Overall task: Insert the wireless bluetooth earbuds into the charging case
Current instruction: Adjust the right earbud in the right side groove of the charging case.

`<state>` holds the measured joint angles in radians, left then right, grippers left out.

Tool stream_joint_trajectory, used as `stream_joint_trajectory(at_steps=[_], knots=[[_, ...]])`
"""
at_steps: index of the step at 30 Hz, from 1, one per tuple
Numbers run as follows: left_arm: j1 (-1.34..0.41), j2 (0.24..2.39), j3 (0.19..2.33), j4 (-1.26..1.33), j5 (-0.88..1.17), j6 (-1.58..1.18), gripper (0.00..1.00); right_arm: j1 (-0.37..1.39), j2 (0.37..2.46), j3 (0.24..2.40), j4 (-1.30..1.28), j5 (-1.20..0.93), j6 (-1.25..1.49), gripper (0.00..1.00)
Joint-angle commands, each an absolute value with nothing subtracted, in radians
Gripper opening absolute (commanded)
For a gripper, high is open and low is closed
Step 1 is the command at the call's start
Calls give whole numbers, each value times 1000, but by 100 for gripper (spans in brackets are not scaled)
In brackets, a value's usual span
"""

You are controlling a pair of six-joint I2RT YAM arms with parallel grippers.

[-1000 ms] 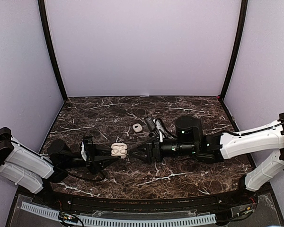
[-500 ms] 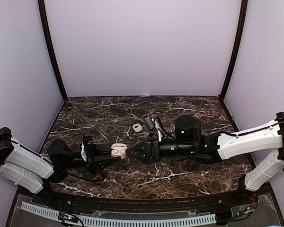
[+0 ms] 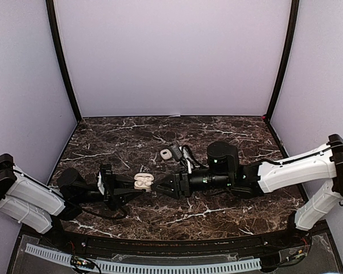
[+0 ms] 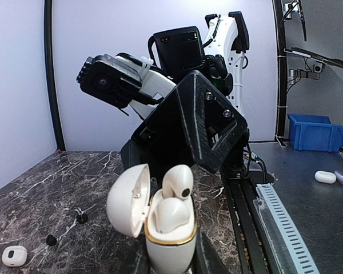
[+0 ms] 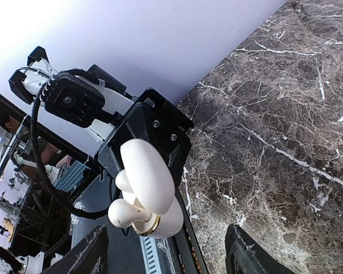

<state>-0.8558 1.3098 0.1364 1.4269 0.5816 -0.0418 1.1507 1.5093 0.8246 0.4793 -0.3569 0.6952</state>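
Your left gripper [image 3: 137, 186] is clamped on the bottom of the charging case [image 4: 168, 244], holding it upright above the marble table [image 3: 228, 214] with the lid [image 4: 128, 200] open toward the far side. One seated earbud [image 4: 171, 216] looks home in its well, but the tall earbud [image 4: 178, 181] stands proud above it, long axis roughly upright. Your right gripper [image 3: 160, 186] has its jaws apart with nothing between them. It sits just beside the case and points level straight at it, so it's the arm for the push imo. The lid blocks the far side. A small white case [image 3: 166, 153] and two black buds [image 4: 82, 217] lie on the table behind, out of the way
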Motion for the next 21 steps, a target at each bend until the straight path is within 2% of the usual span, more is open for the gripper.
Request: stream_joint_trajectory(at_steps=[1, 10, 17, 21], knots=[[-859, 1285, 133, 1454, 596, -39, 0, 1144, 1521, 859, 528, -372, 714, 68], [-859, 1287, 135, 1446, 601, -35, 0, 1144, 1531, 871, 549, -378, 736, 74], [-859, 1286, 137, 1447, 606, -32, 0, 1135, 1562, 885, 542, -370, 765, 68], [-859, 1283, 135, 1446, 607, -32, 0, 1126, 1577, 877, 542, -370, 787, 60]])
